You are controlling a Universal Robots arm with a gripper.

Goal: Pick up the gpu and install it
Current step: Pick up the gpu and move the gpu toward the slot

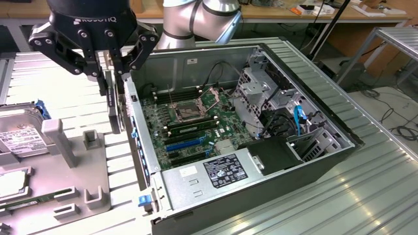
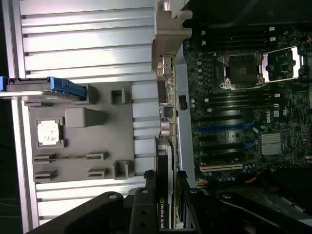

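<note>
Gpu (image 1: 115, 110) edge-on in claw (image 1: 112, 74), upper edge in sight.

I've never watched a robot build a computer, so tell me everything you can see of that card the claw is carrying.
The gpu is a thin, flat, dark card, seen edge-on. It hangs upright, its upper end pinched in the claw, which is shut on it. It sits just outside the open computer case, on the exterior view's left, between the case and the grey holder tray. The wrist view shows pale lettering on its black face. Whether it brushes the case wall is unclear.
</note>
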